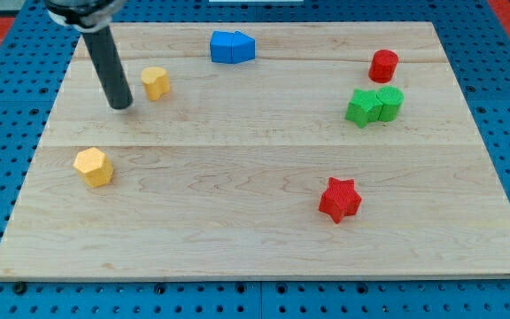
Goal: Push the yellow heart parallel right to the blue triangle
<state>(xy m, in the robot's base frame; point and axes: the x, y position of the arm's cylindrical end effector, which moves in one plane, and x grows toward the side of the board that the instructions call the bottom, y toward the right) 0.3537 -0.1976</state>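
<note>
The yellow heart (156, 82) sits near the view's upper left on the wooden board (237, 230). My tip (121, 105) is just left of it and slightly lower, a small gap apart. Two blue blocks stand touching at the view's top centre: a blue cube-like block (224, 47) and the blue triangle-like block (243, 46) on its right. Their exact shapes are hard to tell.
A yellow hexagon block (93, 167) lies at the lower left. A red cylinder (383, 66) stands at the upper right, with a green star (362, 106) and a green cylinder (390, 102) touching below it. A red star (339, 198) lies at the lower right.
</note>
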